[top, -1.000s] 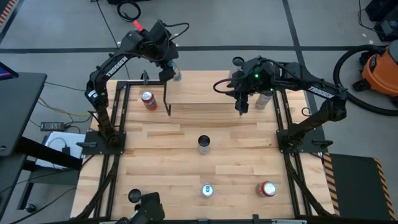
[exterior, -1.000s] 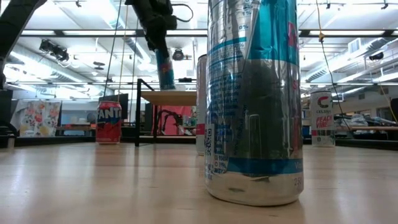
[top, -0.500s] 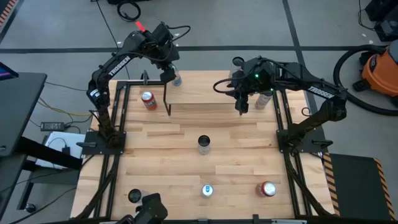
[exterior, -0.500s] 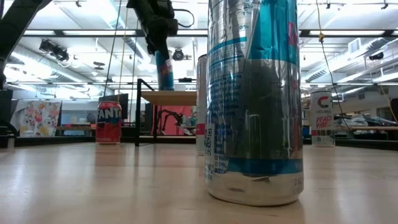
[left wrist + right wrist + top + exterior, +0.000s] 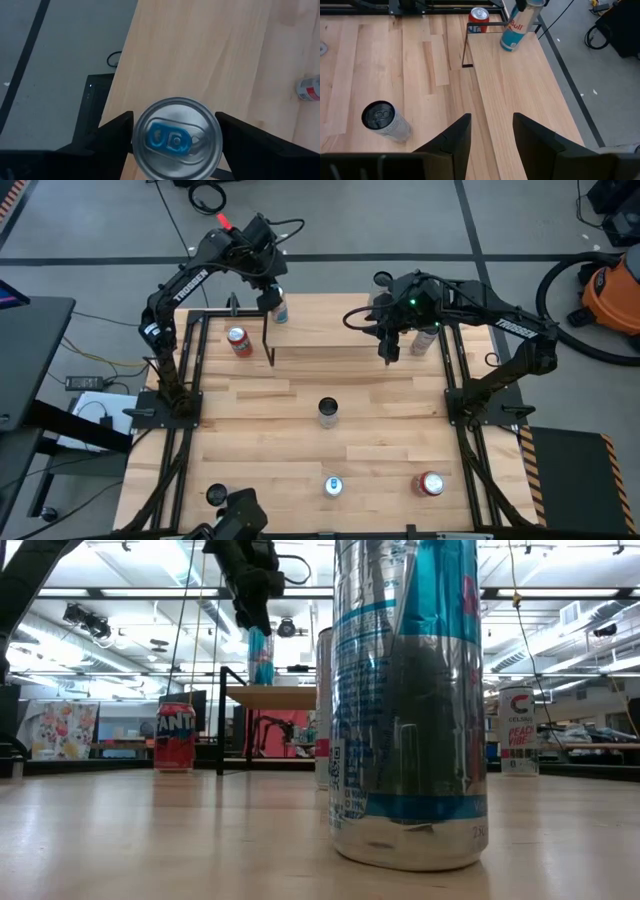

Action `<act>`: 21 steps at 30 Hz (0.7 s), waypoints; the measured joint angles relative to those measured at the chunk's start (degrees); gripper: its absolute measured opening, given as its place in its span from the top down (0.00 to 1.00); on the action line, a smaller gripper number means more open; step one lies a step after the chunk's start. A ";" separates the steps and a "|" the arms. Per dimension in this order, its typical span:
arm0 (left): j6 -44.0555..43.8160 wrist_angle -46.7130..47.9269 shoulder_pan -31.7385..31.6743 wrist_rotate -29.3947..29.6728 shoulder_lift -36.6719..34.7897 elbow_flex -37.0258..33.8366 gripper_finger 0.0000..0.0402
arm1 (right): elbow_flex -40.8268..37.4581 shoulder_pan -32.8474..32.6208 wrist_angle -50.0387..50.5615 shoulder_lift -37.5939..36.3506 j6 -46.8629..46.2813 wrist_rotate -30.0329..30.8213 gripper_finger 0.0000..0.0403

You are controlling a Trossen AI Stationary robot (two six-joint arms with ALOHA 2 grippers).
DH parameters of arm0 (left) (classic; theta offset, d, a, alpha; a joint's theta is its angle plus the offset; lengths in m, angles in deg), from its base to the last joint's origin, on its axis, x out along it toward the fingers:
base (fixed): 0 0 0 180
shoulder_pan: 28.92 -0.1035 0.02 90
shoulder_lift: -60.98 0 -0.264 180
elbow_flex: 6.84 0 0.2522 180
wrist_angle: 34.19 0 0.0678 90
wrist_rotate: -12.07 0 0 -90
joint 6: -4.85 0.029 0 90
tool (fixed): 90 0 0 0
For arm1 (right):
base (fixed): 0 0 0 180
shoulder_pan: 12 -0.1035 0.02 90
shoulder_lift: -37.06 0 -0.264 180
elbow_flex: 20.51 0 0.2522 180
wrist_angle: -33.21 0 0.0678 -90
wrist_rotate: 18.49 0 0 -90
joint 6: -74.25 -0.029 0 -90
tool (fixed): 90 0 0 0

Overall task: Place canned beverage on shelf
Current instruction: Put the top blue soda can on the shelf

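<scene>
On the shelf: a blue can (image 5: 177,137) stands upright at the left end of the shelf (image 5: 320,330), about midway between its near and far edges.
Left gripper: the left gripper (image 5: 275,300) sits straight over the can's top; whether it clamps the can or stands loose around it, I cannot tell.
Left wrist view only: the can's silver lid with its blue tab, seen from directly above, with bare board beyond it.
Right wrist view only: the can's base rests flat on the board, and a red can (image 5: 479,14) stands on the table just beyond the shelf's end.
Low view only: a big can (image 5: 410,700) close to the camera hides most of the shelf; the red can reads Fanta, and a white can (image 5: 517,730) stands at the right.
High view only: both arms together, plus a silver can (image 5: 328,412) mid-table.
Left arm pose: reaching from the table's left side, wrist bent down.
Right arm pose: the right gripper (image 5: 388,355) hangs above the shelf's right part, spread and empty.
</scene>
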 joint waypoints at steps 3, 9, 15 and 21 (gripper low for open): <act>0.02 -1.06 0.02 0.44 0.00 0.00 0.28 | 0.00 0.00 0.00 0.00 -0.01 0.00 0.62; 0.05 -3.07 0.00 0.71 0.00 0.00 0.28 | 0.00 0.00 0.00 0.00 -0.02 -0.02 0.62; 0.76 -4.79 0.00 1.32 0.00 0.00 0.28 | 0.00 0.00 0.02 0.00 -0.04 -0.25 0.62; 0.45 -4.85 0.00 1.32 0.00 0.00 0.28 | 0.00 0.00 0.02 0.00 -0.04 -0.26 0.62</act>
